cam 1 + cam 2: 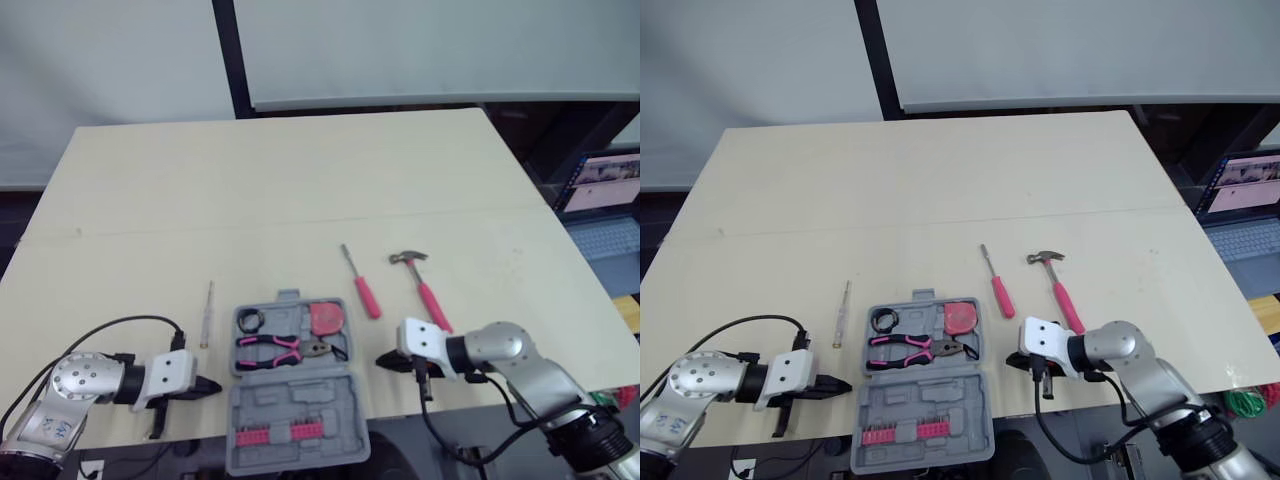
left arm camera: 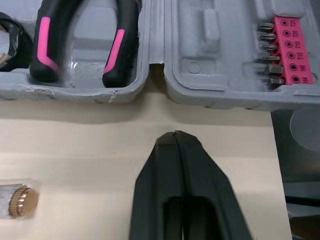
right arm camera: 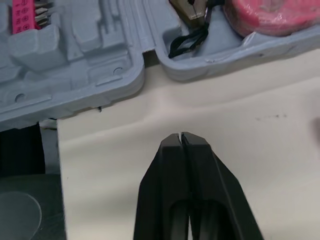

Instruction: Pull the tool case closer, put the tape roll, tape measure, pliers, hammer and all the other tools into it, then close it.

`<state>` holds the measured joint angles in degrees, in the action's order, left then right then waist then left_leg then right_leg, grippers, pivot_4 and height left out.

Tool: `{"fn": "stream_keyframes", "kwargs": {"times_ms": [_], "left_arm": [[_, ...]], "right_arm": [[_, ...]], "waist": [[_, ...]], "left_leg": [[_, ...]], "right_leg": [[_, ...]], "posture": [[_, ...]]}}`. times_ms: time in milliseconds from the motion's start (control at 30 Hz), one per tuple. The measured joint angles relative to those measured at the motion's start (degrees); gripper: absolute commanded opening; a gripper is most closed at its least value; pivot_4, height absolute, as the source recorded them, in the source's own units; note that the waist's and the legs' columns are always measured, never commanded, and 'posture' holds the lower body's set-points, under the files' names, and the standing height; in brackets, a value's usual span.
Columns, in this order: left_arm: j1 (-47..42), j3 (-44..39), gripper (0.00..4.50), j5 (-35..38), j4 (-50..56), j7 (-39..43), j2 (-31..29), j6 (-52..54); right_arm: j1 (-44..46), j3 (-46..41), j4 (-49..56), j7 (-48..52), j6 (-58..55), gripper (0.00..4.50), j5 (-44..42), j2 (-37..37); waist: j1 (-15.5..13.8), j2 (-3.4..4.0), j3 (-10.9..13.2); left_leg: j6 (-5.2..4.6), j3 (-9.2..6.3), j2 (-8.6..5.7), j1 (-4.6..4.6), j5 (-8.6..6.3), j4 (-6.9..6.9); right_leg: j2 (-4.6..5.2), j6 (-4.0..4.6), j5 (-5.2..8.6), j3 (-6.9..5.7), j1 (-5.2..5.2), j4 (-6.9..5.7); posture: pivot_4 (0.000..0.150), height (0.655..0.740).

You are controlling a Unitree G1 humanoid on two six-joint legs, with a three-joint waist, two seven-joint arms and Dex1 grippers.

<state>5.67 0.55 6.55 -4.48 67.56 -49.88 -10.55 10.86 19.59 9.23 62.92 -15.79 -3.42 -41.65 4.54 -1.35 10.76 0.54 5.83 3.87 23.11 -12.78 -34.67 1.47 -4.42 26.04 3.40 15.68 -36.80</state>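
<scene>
While the grey plastic tool case (image 1: 295, 405) lies open at lower centre, the left gripper (image 1: 212, 386) and right gripper (image 1: 384, 360) flank it, fingers pressed together, empty; the pink-handled hammer (image 1: 428, 292) lies right of centre.

The open tool case (image 1: 293, 400) lies at the table's (image 1: 300, 180) near edge, holding the tape roll (image 1: 249, 321), pliers (image 1: 272, 349) and tape measure (image 1: 326, 319) (left to right). A slim screwdriver (image 1: 206, 314) lies left of it; a larger screwdriver (image 1: 362, 285), then the hammer (image 1: 425, 288), lie to its right.
</scene>
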Motion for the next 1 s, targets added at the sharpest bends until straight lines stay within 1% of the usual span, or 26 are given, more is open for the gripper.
{"fn": "stream_keyframes", "kwargs": {"times_ms": [233, 467, 567, 767, 1000], "left_arm": [[-1.09, 1.40, 0.03, -1.03, -1.30, -1.60, 1.74, -0.61], [-2.77, 2.43, 0.03, -1.50, -2.87, -2.45, 3.61, -1.57], [-2.92, 2.71, 0.03, -1.43, -2.55, -3.00, 5.00, -0.40], [-4.03, 3.97, 0.03, -1.60, -0.65, -4.82, 8.08, 2.94], [-6.71, 4.90, 0.03, -2.39, -0.51, -4.84, 9.39, 6.31]], "right_arm": [[-0.13, 2.35, -0.67, -0.82, -0.41, 0.00, 1.91, 2.51], [0.60, 2.71, -2.03, -1.26, -0.40, 0.00, 2.78, 4.58], [0.53, 2.98, -2.07, -1.33, -0.48, 0.00, 3.02, 5.67], [0.51, 3.02, -2.22, -1.44, -0.57, 0.00, 3.28, 6.50], [1.14, 2.33, -2.01, -1.42, -3.47, 0.00, 3.00, 6.72]], "waist": [[-0.23, 0.00, 0.00], [-1.54, 0.09, -0.05], [-1.87, 0.21, -0.12], [-2.56, 0.21, -0.12], [-2.98, 0.21, -0.12]], "left_leg": [[-0.02, -0.02, 0.00, 0.00, -0.01, -0.16], [-0.09, -0.08, -0.02, -0.03, -0.05, -0.32], [-0.11, -0.08, -0.05, -0.03, -0.06, -0.33], [-0.13, -0.08, -0.05, -0.03, -0.06, -0.39], [-0.19, -0.14, -0.08, -0.03, -0.01, -0.39]], "right_leg": [[0.01, -0.01, 0.00, -0.01, -0.02, -0.11], [0.06, -0.03, 0.00, -0.07, -0.12, -0.18], [0.08, -0.05, -0.01, -0.08, -0.14, -0.18], [0.07, -0.08, -0.03, -0.08, -0.15, -0.18], [0.09, -0.14, -0.07, -0.12, -0.18, -0.21]], "posture": [[0.150, 0.7400], [0.150, 0.7400], [0.150, 0.7400], [0.150, 0.7400], [0.150, 0.7400]]}}
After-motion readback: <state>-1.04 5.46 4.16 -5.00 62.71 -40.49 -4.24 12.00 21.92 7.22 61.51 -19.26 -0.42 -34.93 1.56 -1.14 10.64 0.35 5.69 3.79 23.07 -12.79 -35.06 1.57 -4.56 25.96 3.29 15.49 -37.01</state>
